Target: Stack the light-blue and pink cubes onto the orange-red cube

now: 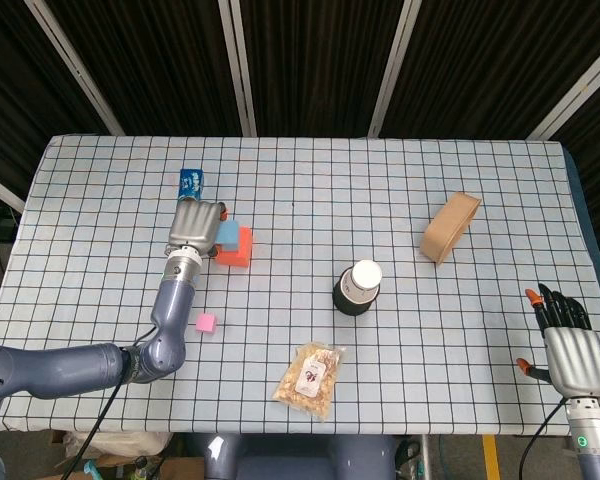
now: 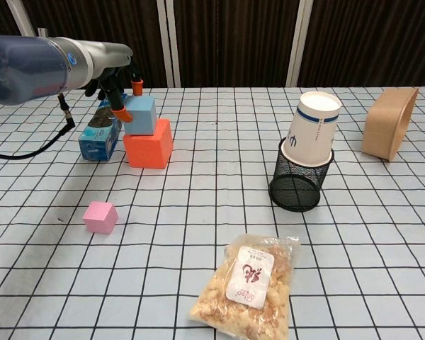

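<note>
The light-blue cube [image 2: 141, 115] is seated on the orange-red cube [image 2: 149, 144], offset toward its left side, towards the far left corner of the worktop [image 2: 212, 212]. A cube shows no long axis. It is pinched between the fingers of the left hand [image 2: 115, 85], the arm reaching in from the left. The pink cube [image 2: 100, 217] lies well apart, nearer the front edge. The right hand [image 1: 570, 345] is seen over the worktop's front right corner, fingers apart, holding nothing.

Head view: high above table [image 1: 400, 180], looks steeply down, far, whole top visible. Chest view: low at near table edge, faces across toward dark curtain, close. Both share cup [image 1: 363, 279] [image 2: 313, 127] and items left, right, in front of it.
</note>
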`<action>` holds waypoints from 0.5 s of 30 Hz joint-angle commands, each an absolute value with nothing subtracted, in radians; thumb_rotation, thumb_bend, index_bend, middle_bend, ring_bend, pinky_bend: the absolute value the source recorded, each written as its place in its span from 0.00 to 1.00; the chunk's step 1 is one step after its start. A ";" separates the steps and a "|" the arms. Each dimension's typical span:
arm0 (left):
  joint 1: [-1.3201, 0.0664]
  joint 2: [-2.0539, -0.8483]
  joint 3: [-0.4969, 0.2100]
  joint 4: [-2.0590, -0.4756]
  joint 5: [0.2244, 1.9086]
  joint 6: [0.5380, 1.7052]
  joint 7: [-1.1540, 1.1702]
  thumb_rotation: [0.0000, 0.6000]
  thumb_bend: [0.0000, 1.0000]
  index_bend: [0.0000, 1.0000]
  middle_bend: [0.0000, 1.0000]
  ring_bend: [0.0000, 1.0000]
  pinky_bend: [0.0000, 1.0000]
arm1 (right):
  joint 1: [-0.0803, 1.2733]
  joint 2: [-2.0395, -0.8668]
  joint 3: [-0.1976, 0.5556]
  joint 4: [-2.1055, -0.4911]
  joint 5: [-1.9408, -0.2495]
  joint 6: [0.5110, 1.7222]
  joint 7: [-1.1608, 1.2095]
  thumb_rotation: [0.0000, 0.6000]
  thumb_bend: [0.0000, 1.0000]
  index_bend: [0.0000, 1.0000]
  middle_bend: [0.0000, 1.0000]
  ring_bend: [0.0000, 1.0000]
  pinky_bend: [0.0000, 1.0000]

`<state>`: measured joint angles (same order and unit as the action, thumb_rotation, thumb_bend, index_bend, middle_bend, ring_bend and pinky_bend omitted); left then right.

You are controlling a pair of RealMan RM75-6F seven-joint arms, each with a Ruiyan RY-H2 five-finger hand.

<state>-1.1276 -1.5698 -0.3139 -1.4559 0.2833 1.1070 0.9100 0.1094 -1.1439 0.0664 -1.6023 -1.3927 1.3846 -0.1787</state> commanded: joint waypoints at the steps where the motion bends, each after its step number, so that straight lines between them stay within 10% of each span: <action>1: -1.128 -1.572 -0.313 -1.453 0.283 1.106 0.910 1.00 0.31 0.40 0.85 0.70 0.70 | 0.109 -1.144 0.066 -1.603 -1.393 1.385 -0.179 1.00 0.10 0.07 0.03 0.05 0.10; 15: -1.135 -1.575 -0.307 -1.452 0.277 1.106 0.925 1.00 0.30 0.30 0.85 0.70 0.70 | 0.110 -1.143 0.066 -1.605 -1.388 1.381 -0.180 1.00 0.10 0.07 0.03 0.06 0.10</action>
